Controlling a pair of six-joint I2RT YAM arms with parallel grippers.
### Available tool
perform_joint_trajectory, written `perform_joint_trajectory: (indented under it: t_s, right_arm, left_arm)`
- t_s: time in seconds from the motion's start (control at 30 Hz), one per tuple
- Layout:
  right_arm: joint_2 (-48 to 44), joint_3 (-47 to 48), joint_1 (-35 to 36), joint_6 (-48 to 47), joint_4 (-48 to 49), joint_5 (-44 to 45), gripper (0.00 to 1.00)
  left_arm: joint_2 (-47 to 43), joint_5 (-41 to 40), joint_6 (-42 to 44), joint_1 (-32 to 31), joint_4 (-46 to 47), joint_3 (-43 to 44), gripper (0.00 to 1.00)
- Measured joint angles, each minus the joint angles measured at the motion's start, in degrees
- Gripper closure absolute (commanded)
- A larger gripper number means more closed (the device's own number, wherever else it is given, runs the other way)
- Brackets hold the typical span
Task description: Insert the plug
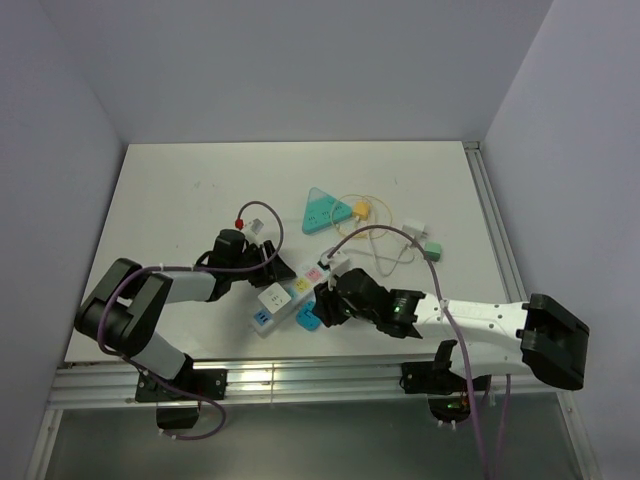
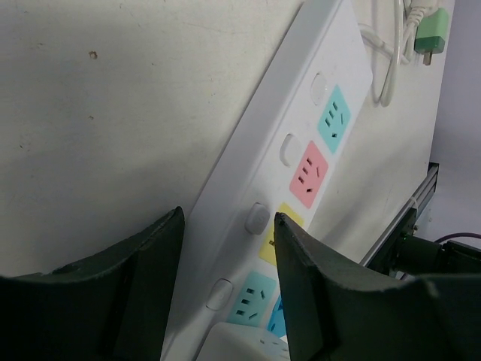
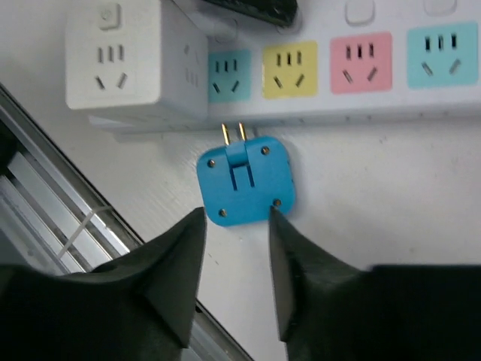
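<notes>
The square blue plastic plug (image 3: 246,180) lies flat on the white surface (image 1: 180,200), its two brass prongs aimed at the long edge of the white power strip with coloured socket panels (image 3: 331,113) and stopping just short of it, below the teal and yellow sockets. Only my right wrist camera gives me that; from the top camera the plug (image 1: 308,320) is a small blue patch, half tucked under the right hand (image 1: 322,308).

The right hand (image 3: 237,244) is spread, with nothing between its fingers. The fingertips sit right at the plug's near corners, and I cannot tell whether they touch it.

A white cube adapter (image 3: 128,64) stands on the strip's end, beside the teal socket.

The left hand (image 2: 225,256) is spread too. One finger is over the bare surface and the other over the strip (image 2: 301,68), whose near edge runs between them (contact is hard to judge from here). The right wrist view cuts that hand to a dark sliver at its top border.

Farther off, the left wrist camera catches a small green plug beside a white cable (image 2: 432,30), partly cropped.
</notes>
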Motion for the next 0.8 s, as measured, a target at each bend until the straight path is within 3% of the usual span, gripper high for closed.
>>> perform_joint_trajectory:
  t_s: [0.07,0.1,0.27,0.8]
  right_arm:
    - [-1.5,-2.0,0.0,2.3,0.0,0.7,0.67]
    - [-1.4,-2.6,0.0,3.4,-0.1,0.9,0.79]
    - [2.3,-3.8,0.5,8.7,-0.5,3.2,0.98]
    - [10.5,-5.7,4.8,14.1,6.2,6.4,1.00]
  left_arm:
    - [-0.3,-0.3,0.0,0.0,-0.4,0.0,0.43]
    - [-0.4,-0.5,0.0,-0.1,-0.7,0.0,0.43]
    - [-0.6,-0.6,0.0,-0.1,-1.0,0.0,0.44]
    - [-2.1,-3.0,-1.5,-0.1,3.1,-3.2,0.46]
